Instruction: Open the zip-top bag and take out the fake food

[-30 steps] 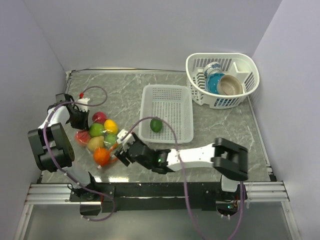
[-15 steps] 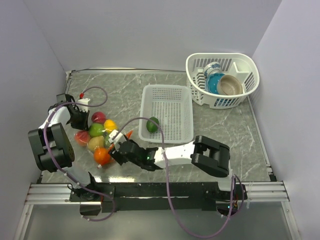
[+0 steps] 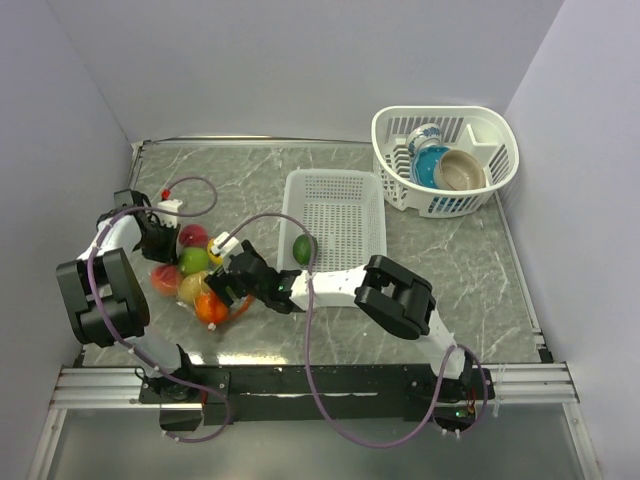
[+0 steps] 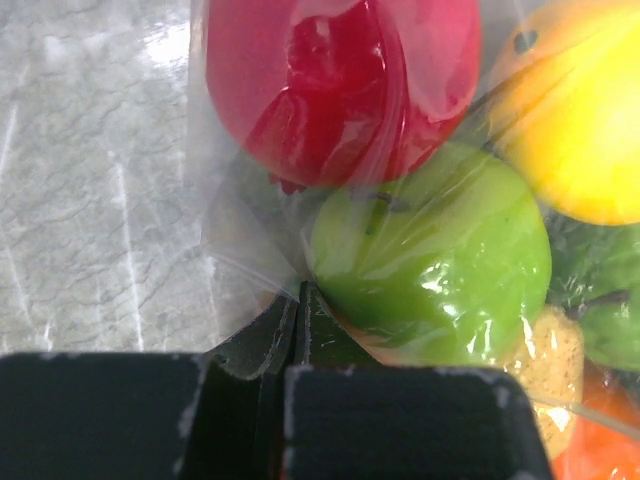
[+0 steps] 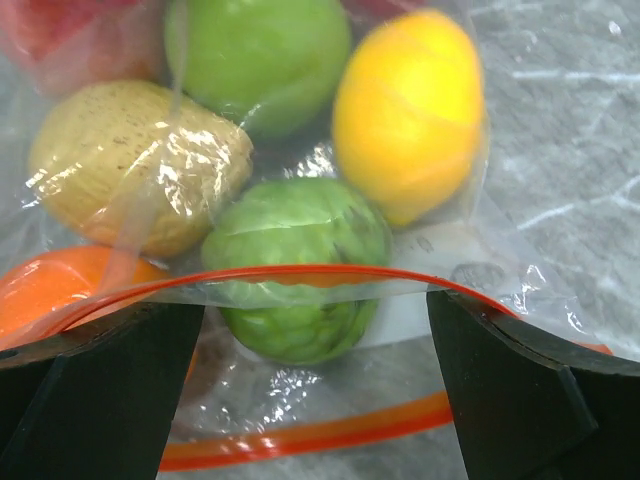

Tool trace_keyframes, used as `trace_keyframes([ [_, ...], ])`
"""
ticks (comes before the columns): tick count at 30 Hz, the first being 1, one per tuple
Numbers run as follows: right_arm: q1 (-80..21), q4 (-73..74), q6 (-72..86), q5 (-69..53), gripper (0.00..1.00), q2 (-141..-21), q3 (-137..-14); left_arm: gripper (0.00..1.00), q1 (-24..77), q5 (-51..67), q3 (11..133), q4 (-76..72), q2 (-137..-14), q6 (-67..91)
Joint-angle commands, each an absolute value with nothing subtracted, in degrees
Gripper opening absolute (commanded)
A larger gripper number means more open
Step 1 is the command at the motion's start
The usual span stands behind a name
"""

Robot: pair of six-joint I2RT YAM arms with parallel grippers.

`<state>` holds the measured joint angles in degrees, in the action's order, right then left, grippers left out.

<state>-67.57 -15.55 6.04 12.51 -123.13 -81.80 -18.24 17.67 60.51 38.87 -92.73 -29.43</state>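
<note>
The zip-top bag [image 3: 178, 262] lies at the left of the table, full of fake food: a red fruit [image 4: 330, 80], a green one [image 4: 430, 250], a yellow one [image 5: 410, 110], a tan one [image 5: 130, 160] and an orange one [image 3: 210, 308]. My left gripper [image 4: 298, 292] is shut on the bag's clear plastic at its far left corner. My right gripper [image 5: 315, 330] is open at the bag's mouth. The orange-red zip strip [image 5: 300, 275] gapes, one lip arching over the fingers and the other below them. A bumpy green fruit [image 5: 295, 265] lies between the fingers, untouched.
A white slotted basket [image 3: 335, 190] stands just right of the bag with one green fruit [image 3: 303, 249] in it. At the back right a white dish basket [image 3: 445, 110] holds a blue dish [image 3: 430, 160] and a tan bowl [image 3: 460, 172]. Walls close in on the left, back and right.
My right gripper has reached left and farther from the base, into the bag's mouth, and its fingers have spread wider. The left gripper has kept its hold.
</note>
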Motion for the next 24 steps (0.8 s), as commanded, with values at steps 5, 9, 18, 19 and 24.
trace_keyframes([
  [5, -68.20, -14.77, 8.60, 10.02, 1.00, -126.82, -89.82, 0.03, -15.21, 19.78, 57.66, 41.75, -91.05, -29.97],
  [9, -68.20, -13.19, 10.63, 9.67, 1.00, -128.23, -89.65, 0.03, -14.59, 19.95, 57.04, 42.01, -89.83, -30.06],
  [18, -68.64, -11.60, 12.75, 10.98, 1.00, -126.56, -81.83, 0.02, -14.68, 17.93, 55.02, 40.96, -88.07, -30.76],
  [19, -68.73, -11.60, 12.57, 11.33, 0.99, -126.30, -80.61, 0.02, -14.59, 17.93, 54.93, 41.13, -87.89, -30.76],
  [24, -68.91, -13.88, 13.01, 11.51, 0.81, -124.11, -76.29, 0.02, -14.68, 17.14, 53.88, 40.87, -86.05, -30.94],
])
